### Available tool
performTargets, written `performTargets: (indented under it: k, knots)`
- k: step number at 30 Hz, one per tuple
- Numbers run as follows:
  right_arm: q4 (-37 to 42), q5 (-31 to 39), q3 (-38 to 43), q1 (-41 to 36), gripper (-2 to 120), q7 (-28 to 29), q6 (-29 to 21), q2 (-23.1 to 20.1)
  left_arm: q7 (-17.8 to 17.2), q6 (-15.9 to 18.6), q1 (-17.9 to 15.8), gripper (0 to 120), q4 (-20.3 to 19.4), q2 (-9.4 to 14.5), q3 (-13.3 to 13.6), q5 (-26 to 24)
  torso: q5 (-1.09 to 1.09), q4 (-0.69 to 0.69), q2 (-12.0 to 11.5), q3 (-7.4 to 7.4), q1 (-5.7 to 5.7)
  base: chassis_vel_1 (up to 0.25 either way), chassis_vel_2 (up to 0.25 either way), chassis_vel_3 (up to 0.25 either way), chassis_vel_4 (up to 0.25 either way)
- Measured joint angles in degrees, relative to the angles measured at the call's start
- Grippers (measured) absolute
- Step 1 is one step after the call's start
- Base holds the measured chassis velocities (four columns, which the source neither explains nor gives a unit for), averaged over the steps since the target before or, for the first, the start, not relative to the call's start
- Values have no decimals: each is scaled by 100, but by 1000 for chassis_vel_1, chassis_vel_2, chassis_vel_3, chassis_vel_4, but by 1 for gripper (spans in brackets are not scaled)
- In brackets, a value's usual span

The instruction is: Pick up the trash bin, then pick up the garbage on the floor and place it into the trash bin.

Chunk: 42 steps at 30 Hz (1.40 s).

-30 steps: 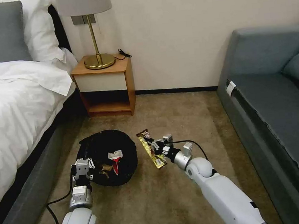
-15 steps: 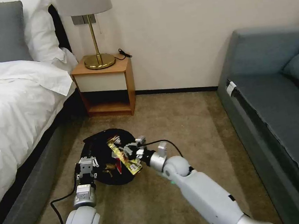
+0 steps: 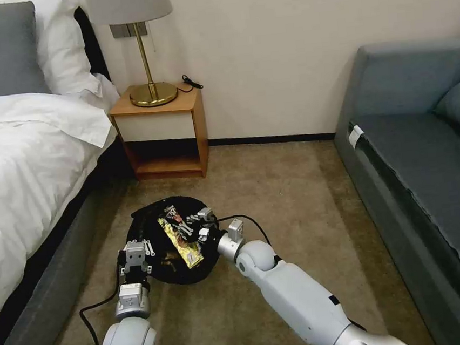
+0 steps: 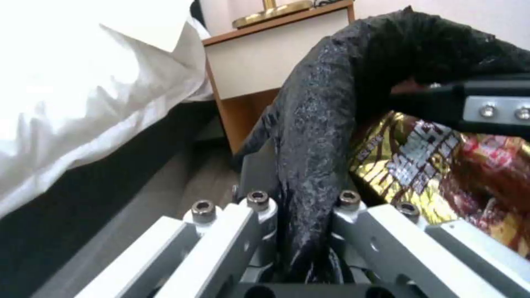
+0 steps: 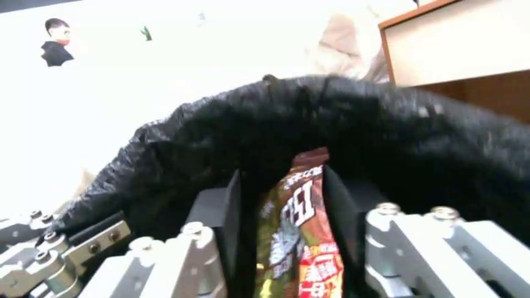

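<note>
Right gripper (image 3: 196, 225): jaws opening to let go of the yellow-brown snack wrapper (image 3: 181, 241). The wrapper's long axis runs along the jaws and out over the open mouth of the trash bin (image 3: 147, 223), inside the black liner's rim and above the litter already lying in it. Release here should, in my judgement, drop it inside; no sideways travel appears needed.

Left gripper (image 3: 135, 257): jaws closed on the near rim of the liner, holding the bin steady on the carpet between bed (image 3: 18, 171) and sofa (image 3: 162, 130).
</note>
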Motion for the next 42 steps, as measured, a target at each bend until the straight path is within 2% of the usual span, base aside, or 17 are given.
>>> performTargets:
  k: [1,4,6,9,11,12,15,17,20,23,27,28,31,32,35,39,42]
  knots:
    - [0,0,0,0,43,0,0,0,0,0,0,5,0,0,0,0,0,0,0,0,0,0,0,0,0]
    - [114,-96,68,-64,58,7,32,-49,-7,0,10,5,3,-20,2,-35,0,0,0,0,0,0,0,0,0]
    - [168,-106,106,-98,62,7,32,-79,-12,1,10,5,3,-24,2,-59,1,0,0,0,0,0,0,0,0]
    - [363,-111,271,-187,75,8,31,-194,-43,11,5,5,7,-43,-25,-124,1,0,0,0,0,0,0,0,0]
    - [397,-111,307,-205,77,8,30,-221,-52,14,4,5,7,-48,-31,-139,1,0,0,0,0,0,0,0,0]
    - [498,-110,437,-257,85,8,28,-311,-77,39,5,5,7,-59,-51,-218,2,0,0,0,0,0,0,0,0]
    - [722,-86,752,-376,97,5,25,-488,-185,172,3,5,-14,-107,-77,-508,2,0,0,0,0,0,0,0,0]
    - [754,-76,803,-390,98,5,25,-504,-204,194,0,5,-19,-117,-81,-554,2,0,0,0,0,0,0,0,0]
    - [1002,76,1326,-565,100,13,2,-619,-481,532,-61,5,-69,-285,-125,-1231,2,0,0,0,0,0,0,0,0]
    - [1066,122,1551,-644,100,17,2,-669,-594,657,-85,5,-84,-355,-140,-1502,0,0,0,0,0,0,0,0,0]
    - [1256,228,2276,-926,100,59,-6,-739,-916,848,-182,5,-119,-575,-164,-2506,2,-1,0,0,0,0,0,0,0]
    - [1256,228,2276,-926,100,59,-6,-739,-916,848,-182,5,-119,-575,-164,-2506,2,-1,0,0,0,0,0,0,0]
    - [1414,242,2559,-1096,100,60,-19,-703,-1135,905,-302,5,-145,-652,-197,-3365,2,0,0,0,0,0,0,0,0]
    - [1414,242,2559,-1096,100,60,-19,-703,-1135,905,-302,5,-145,-652,-197,-3365,2,0,0,0,0,0,0,0,0]
    - [1485,242,2649,-1203,100,52,-18,-690,-1610,1150,-537,5,-91,-678,-270,-4173,2,0,0,0,0,0,0,0,0]
    - [1542,244,2723,-1275,100,27,-15,-676,-1976,1310,-806,5,71,-642,-335,-4431,0,0,0,0,0,0,0,0,0]
    - [1582,246,2760,-1323,100,-19,-15,-669,-2103,1423,-885,5,98,-569,-330,-4599,1,1,0,0,0,0,0,0,0]
